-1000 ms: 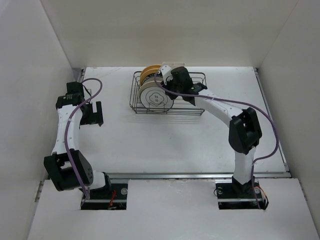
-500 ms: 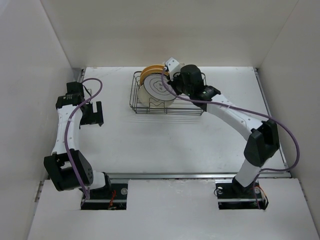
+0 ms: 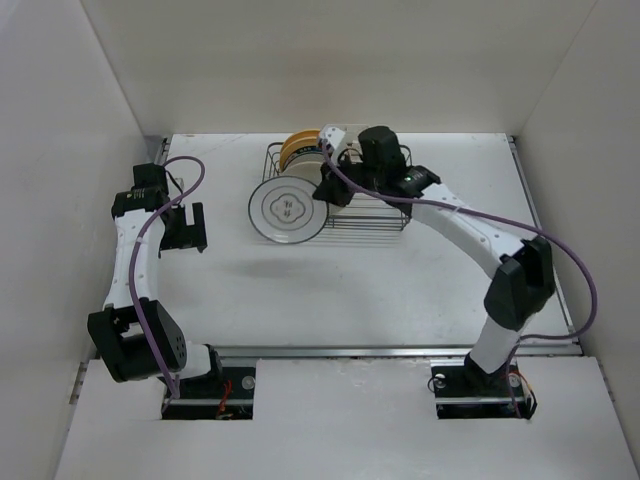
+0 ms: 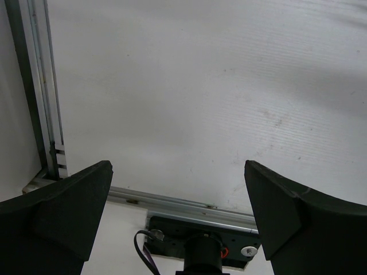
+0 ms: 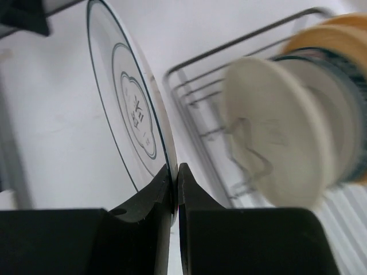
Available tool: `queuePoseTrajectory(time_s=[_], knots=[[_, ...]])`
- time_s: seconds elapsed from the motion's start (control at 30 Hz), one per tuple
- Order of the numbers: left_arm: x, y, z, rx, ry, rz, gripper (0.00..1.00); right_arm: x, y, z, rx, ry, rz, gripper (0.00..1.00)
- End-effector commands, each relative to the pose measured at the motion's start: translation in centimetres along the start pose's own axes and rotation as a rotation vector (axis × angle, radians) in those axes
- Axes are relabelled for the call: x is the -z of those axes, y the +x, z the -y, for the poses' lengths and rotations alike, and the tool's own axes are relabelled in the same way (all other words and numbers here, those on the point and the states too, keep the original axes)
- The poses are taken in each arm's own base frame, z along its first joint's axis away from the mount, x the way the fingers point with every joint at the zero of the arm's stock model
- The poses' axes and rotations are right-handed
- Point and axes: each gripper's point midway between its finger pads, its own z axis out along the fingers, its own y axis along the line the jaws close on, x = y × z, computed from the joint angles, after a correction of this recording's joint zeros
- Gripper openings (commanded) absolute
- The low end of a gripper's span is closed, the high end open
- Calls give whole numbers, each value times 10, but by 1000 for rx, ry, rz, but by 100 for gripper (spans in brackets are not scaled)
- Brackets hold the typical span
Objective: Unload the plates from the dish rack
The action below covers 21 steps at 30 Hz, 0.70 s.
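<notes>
My right gripper [image 3: 322, 192] [image 5: 175, 172] is shut on the rim of the white plate with a thin dark ring and centre emblem [image 3: 287, 211] [image 5: 129, 109]. That plate hangs tilted in front of the left end of the dish rack [image 3: 385, 222] [image 5: 195, 86]. Still standing upright in the rack are a cream plate [image 5: 275, 143], a teal-rimmed plate [image 5: 347, 109] and two yellow-orange plates [image 3: 297, 146] [image 5: 338, 34]. At the far left my left gripper [image 3: 185, 228] [image 4: 178, 166] stays open above bare table, holding nothing.
White walls enclose the table on three sides. A metal rail [image 4: 40, 103] runs along the table's left edge, and another [image 3: 400, 351] runs along the near edge by the arm bases. A small white holder [image 3: 333, 133] sits at the rack's back.
The right arm has lifted the ringed plate out of the rack and swung it left and nearer, its face now turned upward. The left arm has not moved.
</notes>
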Motion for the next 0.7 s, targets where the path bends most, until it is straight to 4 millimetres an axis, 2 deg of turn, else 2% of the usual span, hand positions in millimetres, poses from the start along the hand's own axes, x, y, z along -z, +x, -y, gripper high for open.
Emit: queuePoseTrajectory(time_s=[0.0,0.07,0.17,0.2,0.23,0.3,0.4,0.47,0.53,0.67], knots=[[10,-1,-2,-7,-6,35,100,-24,32,-66,-182,-396,-89,0],[10,-1,-2,-7,-6,35,100,-41,57,-90,-242,-519,-145,0],[13,-2,-3,-6,-16,43,100,-58,83,-111,-273,-572,-210,0],[13,-2,-3,-6,-16,43,100,-68,100,-115,-292,-583,-247,0],[13,-2,-3,-6,-16,43,100,-72,106,-118,-299,-583,-269,0],[13,1,-3,-7,-15,34,100,-83,131,-124,-331,-583,-341,0],[15,0,-2,-7,-7,44,100,-90,142,-123,-338,-548,-368,1],[15,3,-2,-16,-6,34,100,-92,147,-120,-360,-516,-384,8],[13,5,-2,-17,-6,25,100,-103,161,-117,-338,-451,-411,23],[16,5,0,-16,3,35,100,-107,176,-111,-326,-377,-451,43]])
